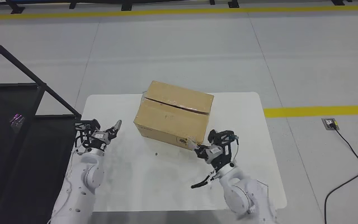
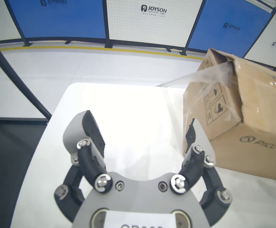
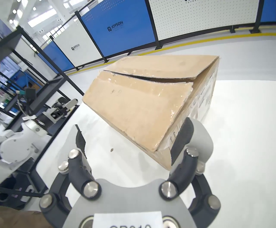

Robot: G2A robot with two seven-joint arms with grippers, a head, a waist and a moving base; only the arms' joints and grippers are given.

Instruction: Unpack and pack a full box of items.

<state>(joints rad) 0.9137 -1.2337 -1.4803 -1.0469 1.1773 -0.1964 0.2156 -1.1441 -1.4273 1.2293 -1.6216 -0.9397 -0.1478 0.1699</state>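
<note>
Cardboard box sits lengthwise between left gripper and right gripper, the right nearer at its front corner; both sets of fingers stand apart, empty.

— Class of site?
— Robotics lab or industrial test hall.
— Grounds for the entry?
— Pale grey poured floor, marked off with yellow line. Bounded by blue partition panels and white pegboard panels on black feet.
— Fittings?
— Black metal rack at one side. Floor socket set into the grey. One white work surface, standing out on open floor.
</note>
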